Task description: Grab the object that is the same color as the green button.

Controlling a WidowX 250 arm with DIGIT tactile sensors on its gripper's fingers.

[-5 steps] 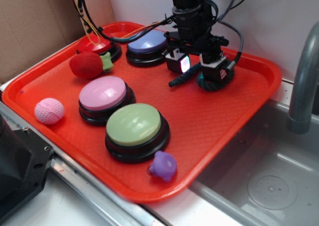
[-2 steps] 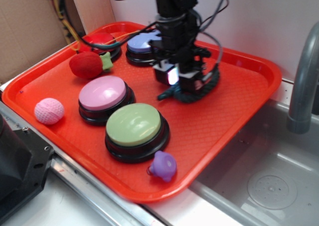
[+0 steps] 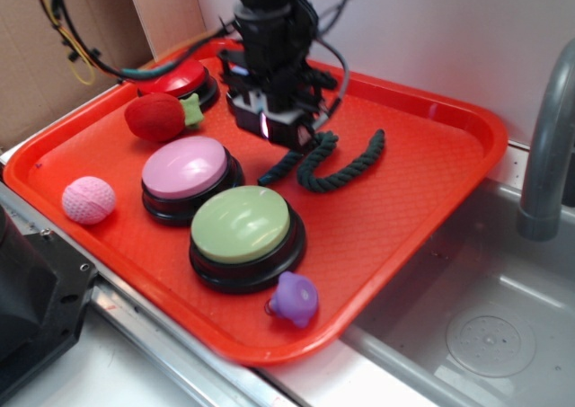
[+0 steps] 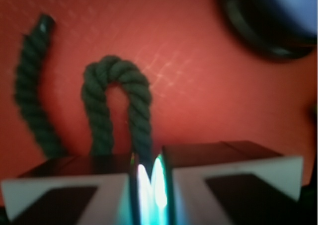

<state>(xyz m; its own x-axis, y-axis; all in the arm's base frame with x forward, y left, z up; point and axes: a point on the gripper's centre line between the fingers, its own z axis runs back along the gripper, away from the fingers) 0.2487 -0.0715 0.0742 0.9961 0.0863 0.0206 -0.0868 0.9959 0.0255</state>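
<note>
On the red tray [image 3: 431,209] in the outside view, the dark green rope [image 3: 328,164] lies in an S shape near the middle. The gripper [image 3: 277,130] sits low over the rope's left part, right beside the pink button [image 3: 186,169]. The green button [image 3: 241,224] is close in front. A red plush strawberry [image 3: 157,117] rests further left.

From the wrist view, the rope [image 4: 117,106] loops up like an upside-down U. One strand runs down towards the thin gap of the jaws, which are not squeezed on it. The gripper [image 4: 151,180] glows there.

I think the gripper is closing empty now. Next it should lift slowly, because the rope is floppy and could slip out.
</note>
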